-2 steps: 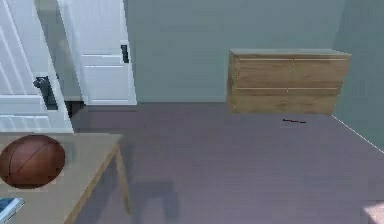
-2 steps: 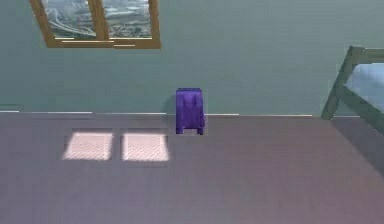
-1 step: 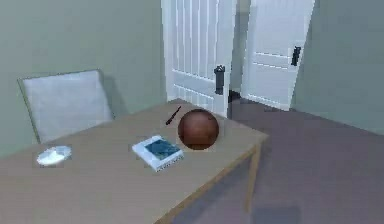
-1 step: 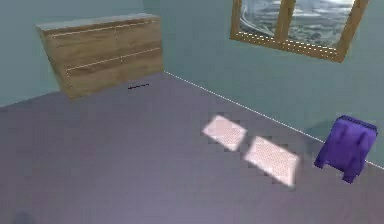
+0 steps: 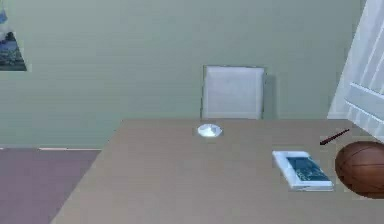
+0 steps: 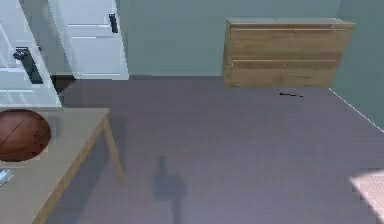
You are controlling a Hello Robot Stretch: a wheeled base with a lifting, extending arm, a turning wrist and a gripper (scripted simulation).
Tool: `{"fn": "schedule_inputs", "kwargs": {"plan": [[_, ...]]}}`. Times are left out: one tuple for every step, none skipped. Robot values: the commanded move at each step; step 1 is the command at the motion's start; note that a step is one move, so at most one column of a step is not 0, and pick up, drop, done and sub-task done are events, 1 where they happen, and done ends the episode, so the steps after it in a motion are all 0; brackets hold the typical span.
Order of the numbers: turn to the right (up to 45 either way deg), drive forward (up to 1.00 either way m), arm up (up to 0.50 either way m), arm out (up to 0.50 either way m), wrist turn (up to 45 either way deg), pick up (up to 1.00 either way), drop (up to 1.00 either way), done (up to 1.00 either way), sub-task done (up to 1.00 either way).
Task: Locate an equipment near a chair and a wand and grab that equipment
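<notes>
One basketball [image 5: 362, 167] at table [image 5: 150, 170] edge, thin dark wand [image 5: 334, 137] just behind, book [image 5: 302, 170] beside, white chair [image 5: 234, 92] beyond, claw state cannot be told

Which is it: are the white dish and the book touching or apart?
Apart. The forward view shows bare tabletop between the white dish and the book.

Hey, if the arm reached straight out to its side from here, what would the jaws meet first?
Probably nothing close: that line crosses bare floor to the far wall, just beside the wooden dresser. Depth is unclear. The basketball lies off that line.
</notes>
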Motion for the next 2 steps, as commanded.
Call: {"fn": "schedule_inputs", "kwargs": {"plan": [[-39.0, 0.00, 0.00, 0.00, 0.0, 0.00, 0.00, 0.00, 0.00], [45.0, 0.00, 0.00, 0.00, 0.0, 0.00, 0.00, 0.00, 0.00]]}}
